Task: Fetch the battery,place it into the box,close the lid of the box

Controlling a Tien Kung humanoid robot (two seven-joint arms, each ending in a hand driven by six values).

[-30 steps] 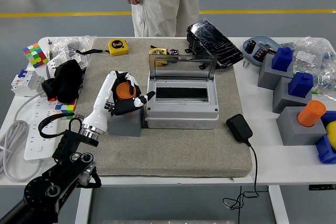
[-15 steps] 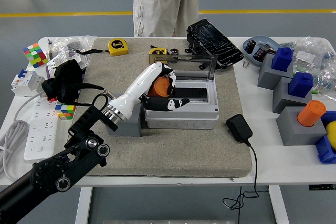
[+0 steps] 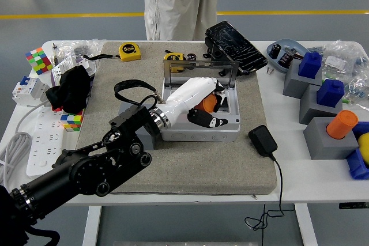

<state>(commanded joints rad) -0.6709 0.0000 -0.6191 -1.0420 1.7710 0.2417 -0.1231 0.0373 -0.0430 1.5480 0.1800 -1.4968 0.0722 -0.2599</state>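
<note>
the left hand (image 3: 209, 106) is curled around the orange battery (image 3: 206, 103), gripping it from the side with the dark fingers (image 3: 210, 121) wrapped under and in front. hand and battery hang over the open white box (image 3: 199, 120), inside its rim toward the right end, which suggests the battery is about to be let down into the cavity; whether it already touches the bottom is hidden by the hand. the forearm reaches in low from the lower left corner, crossing the box's left wall.

the box's clear lid (image 3: 199, 69) stands upright on the far side, hinged back, so the opening is free and the lid is ready to be tipped forward once the hand is out. for now the wrist lies in the lid's path.

the box sits mid-way on the grey mat (image 3: 190, 165). a grey block (image 3: 142, 133) stands just beside the box's left wall, partly hidden by the arm. a black adapter (image 3: 262, 140) lies near the box's right front corner, its cable running off the mat's near edge. a yellow tape measure (image 3: 129, 50) rests at the mat's far left, a black cracked panel (image 3: 235, 40) at its far right. a person (image 3: 180, 4) stands at the bench's far side, hands not in view. the right arm is out of view.
</note>
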